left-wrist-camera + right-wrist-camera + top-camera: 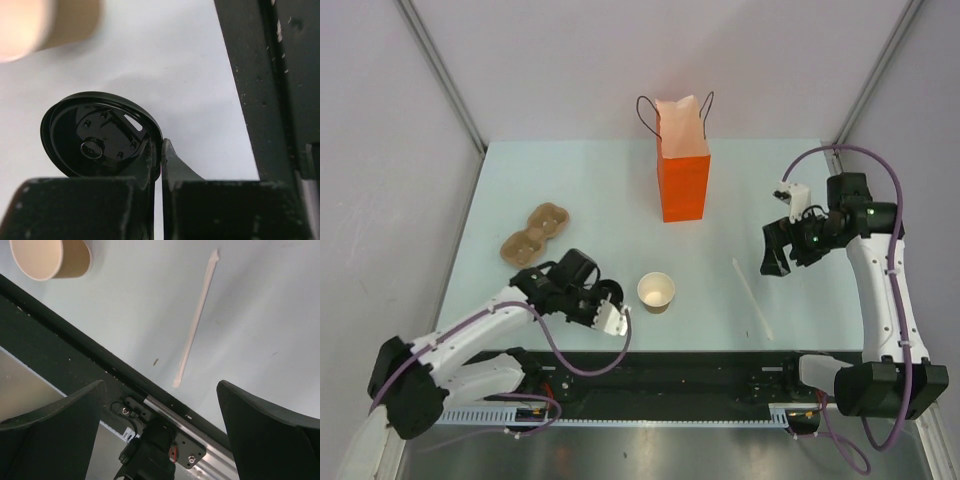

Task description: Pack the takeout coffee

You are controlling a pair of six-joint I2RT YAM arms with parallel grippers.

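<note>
At the far left a pulp cup carrier (533, 234) lies well clear. The left gripper (161, 150) is closed, pinching the black lid (95, 135) by its rim. The kraft cup (656, 291) stands upright and uncovered just right of those fingers, nearer this arm, so the lid likely needs to go rightward and level over the mouth. The orange bag (683, 170) stands behind the cup. Further right lies a wrapped straw (752, 298), and the right gripper (775, 262) hovers wide open, empty.

The top camera looks down from behind the near edge over the whole table (570, 170), the left wrist camera sits close to the lid (100, 135), and the higher right wrist camera shares the cup (47, 257) and straw (195, 320) with the top view.
</note>
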